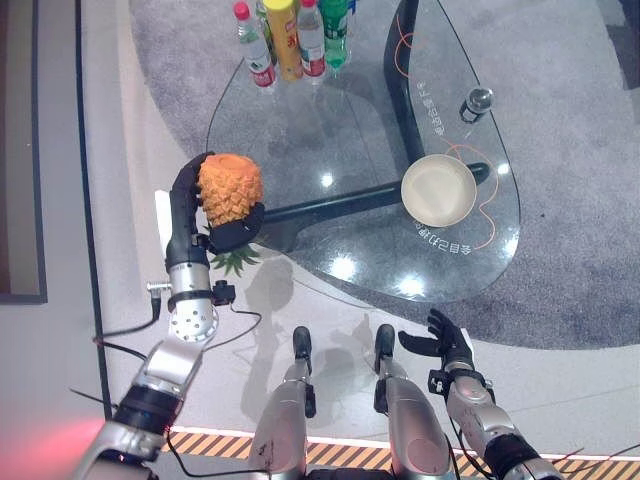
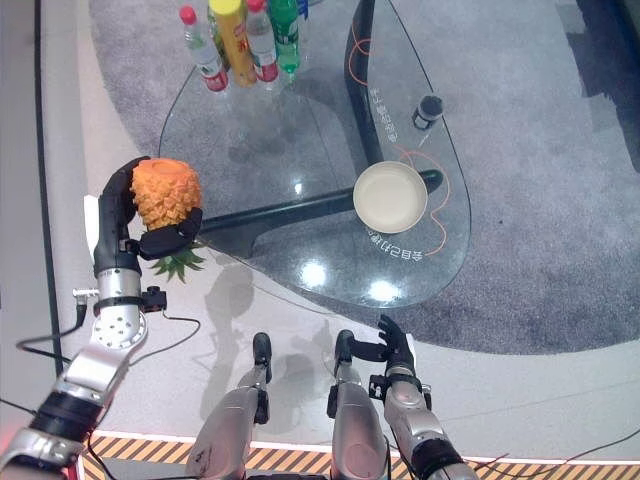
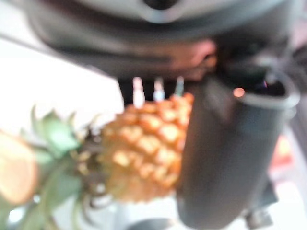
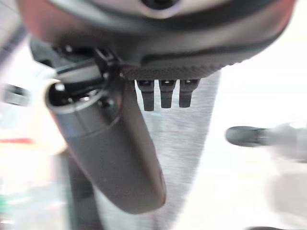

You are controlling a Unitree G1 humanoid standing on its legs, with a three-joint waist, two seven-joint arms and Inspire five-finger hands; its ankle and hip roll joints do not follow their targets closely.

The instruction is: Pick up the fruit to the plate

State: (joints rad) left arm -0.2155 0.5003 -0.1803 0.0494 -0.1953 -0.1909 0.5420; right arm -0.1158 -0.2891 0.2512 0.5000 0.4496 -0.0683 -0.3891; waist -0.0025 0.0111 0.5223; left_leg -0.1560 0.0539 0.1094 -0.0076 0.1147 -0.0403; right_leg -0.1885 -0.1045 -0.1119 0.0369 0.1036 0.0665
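An orange, knobbly pineapple [image 1: 229,187] with a green leafy crown hanging below is clamped between the curled fingers and thumb of the left hand [image 1: 196,222], off the left edge of the glass table [image 1: 300,160]. It could slip, being bulky and carried far to the plate [image 1: 438,190] near the table's right edge. The right hand [image 1: 447,343] moves quickly, low, fingers relaxed apart.

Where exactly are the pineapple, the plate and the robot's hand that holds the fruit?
pineapple [image 1: 230,187], left eye view, on its orange body.
plate [image 1: 438,190], left eye view, on its bare inside.
left hand [image 1: 183,195], left eye view, on the fingers curled round the fruit.
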